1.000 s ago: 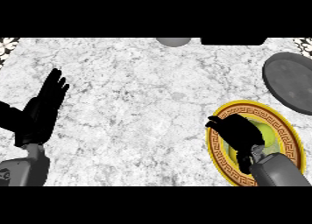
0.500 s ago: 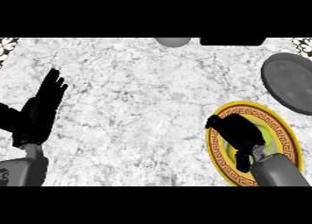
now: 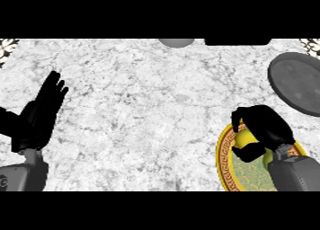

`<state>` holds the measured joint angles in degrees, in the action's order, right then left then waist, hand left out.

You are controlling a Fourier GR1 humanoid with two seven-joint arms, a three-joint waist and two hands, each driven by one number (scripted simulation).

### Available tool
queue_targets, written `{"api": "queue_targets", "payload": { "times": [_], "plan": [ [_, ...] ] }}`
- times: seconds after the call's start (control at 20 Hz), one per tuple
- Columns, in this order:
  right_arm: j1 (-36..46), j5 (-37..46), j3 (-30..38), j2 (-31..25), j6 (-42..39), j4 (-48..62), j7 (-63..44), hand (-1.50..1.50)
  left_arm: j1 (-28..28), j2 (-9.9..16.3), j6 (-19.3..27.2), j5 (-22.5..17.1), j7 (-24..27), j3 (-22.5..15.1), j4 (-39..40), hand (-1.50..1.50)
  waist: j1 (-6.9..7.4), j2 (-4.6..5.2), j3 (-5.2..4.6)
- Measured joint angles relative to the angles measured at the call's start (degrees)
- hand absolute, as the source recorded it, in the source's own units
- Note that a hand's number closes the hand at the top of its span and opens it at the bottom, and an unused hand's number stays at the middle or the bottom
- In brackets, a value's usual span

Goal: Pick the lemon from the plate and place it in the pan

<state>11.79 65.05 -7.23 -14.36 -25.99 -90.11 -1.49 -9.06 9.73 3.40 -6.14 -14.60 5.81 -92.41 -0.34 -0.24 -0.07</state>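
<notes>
The yellow lemon (image 3: 247,144) shows just above the plate (image 3: 230,167), a yellow-rimmed plate with a green centre at the lower right. My right hand (image 3: 265,124) is curled over the lemon and hides its upper part, with the fingers and thumb wrapped round it. The dark grey pan (image 3: 300,85) lies at the right edge, up and to the right of the plate. My left hand (image 3: 38,116) rests open at the left side, fingers pointing up, holding nothing.
A grey rounded object (image 3: 175,42) and a black object (image 3: 237,41) sit at the counter's far edge. Patterned tiles (image 3: 2,47) show at the top corners. White marble counter (image 3: 143,112) spans the middle.
My right hand has curled further round the lemon and shifted slightly up and right over the plate. The left hand has stayed still.
</notes>
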Motion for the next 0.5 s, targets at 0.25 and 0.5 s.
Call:
{"api": "queue_targets", "payload": {
  "times": [0.25, 0.5],
  "plan": [
    [0.73, 1.84, 2.39, -1.64, 3.51, -11.49, -2.46, 1.50, 0.29, 0.18, 0.14, 0.04, -0.18, 0.43, -0.09, 0.00, -0.42, -0.13, 0.02],
    [3.24, 1.99, 4.86, -2.20, 1.82, -21.62, -5.91, 1.50, 0.63, -0.11, 0.07, 0.36, -0.28, -0.02, -0.81, 0.00, -0.17, -0.05, 0.03]
  ]
}}
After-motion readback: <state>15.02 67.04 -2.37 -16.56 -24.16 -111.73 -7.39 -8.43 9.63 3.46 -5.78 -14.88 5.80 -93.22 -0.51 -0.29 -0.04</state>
